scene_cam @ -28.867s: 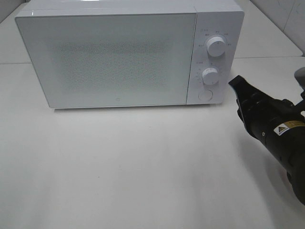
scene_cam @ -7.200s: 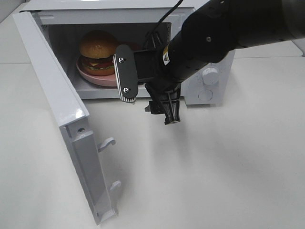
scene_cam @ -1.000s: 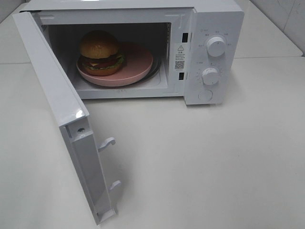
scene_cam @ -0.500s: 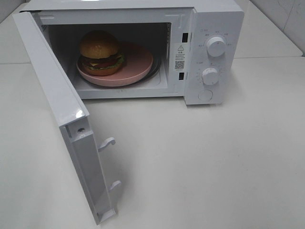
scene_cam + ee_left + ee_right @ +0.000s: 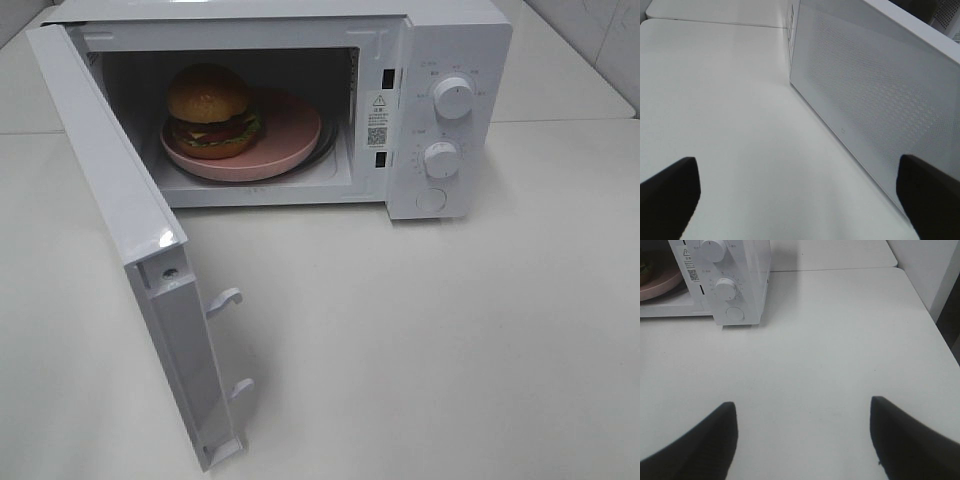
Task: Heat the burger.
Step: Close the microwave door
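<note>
Burger [image 5: 208, 110] is in no grip. My left gripper [image 5: 797, 192] hangs spread wide and empty over bare table [image 5: 450, 330], with the open door's [image 5: 110, 190] outer face near it. My right gripper [image 5: 802, 437] is parted too and holds nothing (only table shows between its fingers). The microwave [image 5: 455, 40] and its lower knob [image 5: 725, 288] are well apart from it. Inside the cavity the burger sits at about 9 o'clock on the pink plate [image 5: 290, 130]. Seen from the high camera, the door swings out toward 5 o'clock.
</note>
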You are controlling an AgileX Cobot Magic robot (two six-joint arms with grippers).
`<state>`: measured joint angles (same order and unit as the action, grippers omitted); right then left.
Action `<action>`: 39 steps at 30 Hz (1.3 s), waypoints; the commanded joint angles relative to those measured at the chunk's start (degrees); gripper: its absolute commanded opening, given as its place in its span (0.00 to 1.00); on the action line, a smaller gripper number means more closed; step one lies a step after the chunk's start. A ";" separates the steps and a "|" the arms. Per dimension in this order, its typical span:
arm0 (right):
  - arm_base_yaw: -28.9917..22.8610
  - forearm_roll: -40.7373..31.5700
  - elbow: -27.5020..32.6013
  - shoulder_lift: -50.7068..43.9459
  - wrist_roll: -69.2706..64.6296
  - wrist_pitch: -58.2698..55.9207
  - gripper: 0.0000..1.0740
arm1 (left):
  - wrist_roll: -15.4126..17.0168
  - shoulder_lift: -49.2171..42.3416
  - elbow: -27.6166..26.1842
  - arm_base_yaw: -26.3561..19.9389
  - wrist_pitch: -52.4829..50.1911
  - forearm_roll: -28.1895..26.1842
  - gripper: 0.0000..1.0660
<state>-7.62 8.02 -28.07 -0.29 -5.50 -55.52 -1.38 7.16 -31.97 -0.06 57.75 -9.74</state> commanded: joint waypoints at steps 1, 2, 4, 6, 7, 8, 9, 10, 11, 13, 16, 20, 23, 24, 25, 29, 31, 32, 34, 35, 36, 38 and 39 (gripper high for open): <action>0.40 0.00 0.00 -1.60 0.57 0.34 0.65 | 0.11 3.09 -0.40 -0.11 -3.61 -0.11 0.94; 0.40 0.00 0.00 -1.60 0.57 0.34 0.65 | 0.11 3.09 -0.40 -0.11 -3.61 -0.11 0.94; 0.40 0.00 0.00 -1.60 0.57 0.34 0.65 | 0.11 5.10 -0.40 -0.11 -5.56 -0.11 0.92; 0.40 0.00 0.00 -1.60 0.57 0.34 0.65 | 0.06 7.85 -0.40 -0.11 -8.71 -0.11 0.87; 0.40 0.00 0.00 -1.60 0.57 0.34 0.65 | 0.06 7.85 -0.40 -0.11 -8.71 -0.11 0.87; 0.40 0.00 0.00 -1.60 0.57 0.34 0.65 | 0.00 8.82 -0.40 -0.11 -9.80 -0.11 0.84; 0.40 0.00 0.00 -1.60 0.57 0.34 0.65 | 0.00 10.60 -0.40 -0.11 -11.80 -0.11 0.80; 0.40 0.00 0.00 -1.60 0.57 0.34 0.65 | 0.00 10.60 -0.40 -0.11 -11.80 -0.11 0.80; 0.40 0.00 0.00 -1.60 0.57 0.34 0.65 | 0.00 12.61 -0.40 -0.11 -13.92 0.00 0.75; 0.40 0.00 0.00 -1.60 0.57 0.34 0.65 | 0.00 13.64 -0.40 -0.11 -14.90 0.00 0.71; 0.40 0.00 0.00 -1.60 0.57 0.34 0.65 | 0.00 16.39 -0.40 -0.11 -17.42 0.11 0.63; 0.40 0.00 0.00 -1.60 0.57 0.34 0.65 | 0.00 20.97 -0.40 -0.11 -20.40 0.11 0.44; 0.40 0.00 0.00 -1.60 0.57 0.34 0.65 | 0.00 23.84 -0.40 -0.11 -21.26 0.11 0.29; 0.40 0.00 0.00 -1.60 0.57 0.34 0.65 | 0.00 24.87 -0.40 -0.11 -21.60 0.11 0.23; 0.40 0.00 0.00 -1.60 0.57 0.34 0.65 | 0.00 24.87 -0.40 -0.11 -21.60 0.11 0.23; 0.40 0.00 0.00 -1.60 0.57 0.34 0.65 | -1.43 29.16 -0.40 -0.11 -23.84 0.52 0.05; 0.40 0.00 0.00 -1.60 0.57 0.34 0.65 | -2.64 30.31 -0.40 -0.11 -25.50 0.52 0.00; 0.40 0.00 0.00 -1.60 0.57 0.34 0.65 | -3.84 31.11 -0.34 -0.11 -27.56 0.52 0.00; 0.40 0.00 0.00 -1.60 0.57 0.34 0.65 | -4.47 31.46 -0.17 -0.11 -29.22 0.52 0.00; 0.40 0.00 0.00 -1.60 0.57 0.34 0.65 | -4.47 31.46 -0.17 -0.11 -29.22 0.52 0.00; 0.40 0.00 0.00 -1.60 0.57 0.34 0.65 | -5.33 31.57 0.29 -0.11 -32.60 0.52 0.00; 0.40 0.00 0.00 -1.60 0.57 0.34 0.65 | -5.44 31.57 0.74 -0.11 -34.66 0.52 0.00; 0.40 0.00 0.00 -1.60 0.57 0.34 0.65 | -5.44 31.57 1.95 -0.11 -38.56 0.57 0.00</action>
<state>-7.62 8.02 -28.07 -0.29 -5.50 -55.52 -6.47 38.79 -30.25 -0.06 21.60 -9.28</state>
